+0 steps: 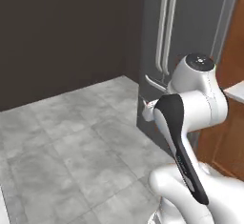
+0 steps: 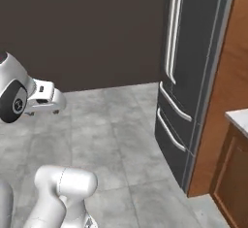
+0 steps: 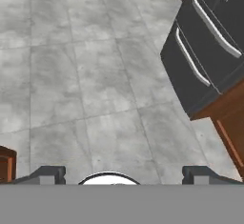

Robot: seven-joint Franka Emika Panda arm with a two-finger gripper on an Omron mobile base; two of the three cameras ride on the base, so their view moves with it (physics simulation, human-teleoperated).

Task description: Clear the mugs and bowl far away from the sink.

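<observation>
**Nothing to reach yet: my tool faces bare floor and the fridge**

My tool [image 3: 124, 174] is spread wide with nothing between its tips; in the hand view the two dark fingertips [image 3: 47, 174] stand far apart at the bottom edge, and past them I see grey tiled floor [image 3: 95, 85]. From the right base view the hand hangs out to the left of the picture above that floor, its fingers pointing down.

Going outward from the tool, the first thing ahead and to the right is the dark fridge [image 3: 200, 70] with its pale bar handles, standing on the floor. Just beside its near flank runs a brown wooden cabinet [image 3: 228, 123]. In the right base view a pale corner of the desk [image 2: 238, 119] caps a lower cabinet of the same wood at the far right edge. Behind everything is a dark wall [image 2: 87, 28].

From here I cannot say where the mugs, the bowl or the sink are. The only hint is that desk corner, which lies right of my tool and beyond the fridge. I judge that the task's things sit somewhere along that desk, so the relation that matters is simple: the work lies to my right, and my tool points too far left and too low. I expect the base must turn or drive that way before any reach makes sense.
</observation>
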